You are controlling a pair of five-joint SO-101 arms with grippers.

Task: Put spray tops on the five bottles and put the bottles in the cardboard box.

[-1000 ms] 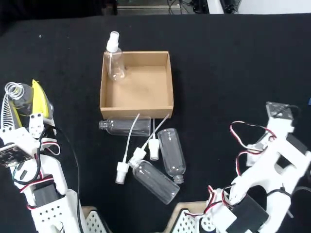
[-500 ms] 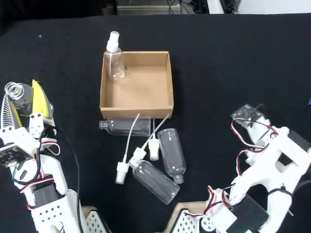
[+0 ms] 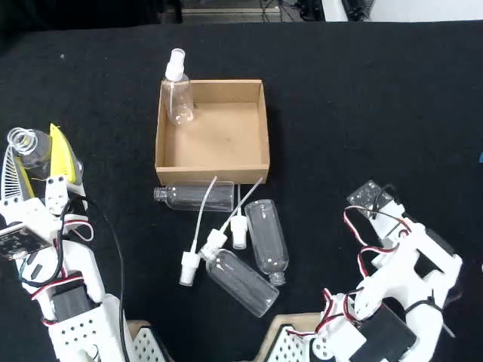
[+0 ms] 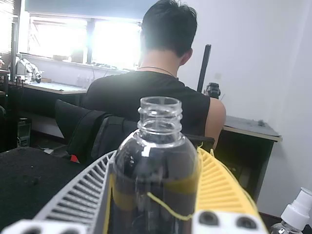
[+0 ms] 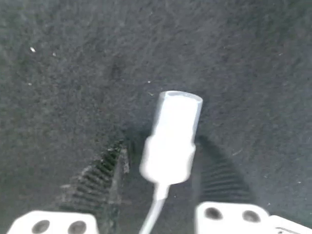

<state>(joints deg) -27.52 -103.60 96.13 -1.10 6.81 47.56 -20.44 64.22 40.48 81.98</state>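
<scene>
High view, 12 o'clock taken as the far edge of the table (image 3: 362, 98), which had a black cloth on it.

Left gripper (image 3: 34, 154): at the 9 o'clock edge of the table. Jaws pinched an open-necked bottle (image 3: 25, 143), which stood upright with no top on it. In the left wrist view the white ribbed finger (image 4: 78, 195) and the yellow finger (image 4: 219, 190) pressed against opposite sides of the bottle's body.

Right gripper (image 3: 368, 197): at about 4 o'clock, well apart from the other items. In the right wrist view a spray top (image 5: 171, 141) sat between its dark fingers (image 5: 109, 168), nozzle head pointing away from the wrist and tube running back toward it. Jaws were closing on it, down at the cloth.

Cardboard box (image 3: 213, 175): open, at about 11 o'clock from the table centre. A capped bottle (image 3: 178, 96) stood upright in its 11 o'clock corner with its spray top on.

On the cloth at the box's 6 o'clock side:
- side bottle (image 3: 198, 197), lying just beside the box's near wall, neck toward 9 o'clock.
- middle bottle (image 3: 266, 237), lying with its neck toward 5 o'clock.
- near bottle (image 3: 240, 280), lying slantwise and touching the middle bottle.
- three loose spray tops (image 3: 239, 230), tubes pointing toward the box. Could not tell whether any of them was seated on a neck.
</scene>
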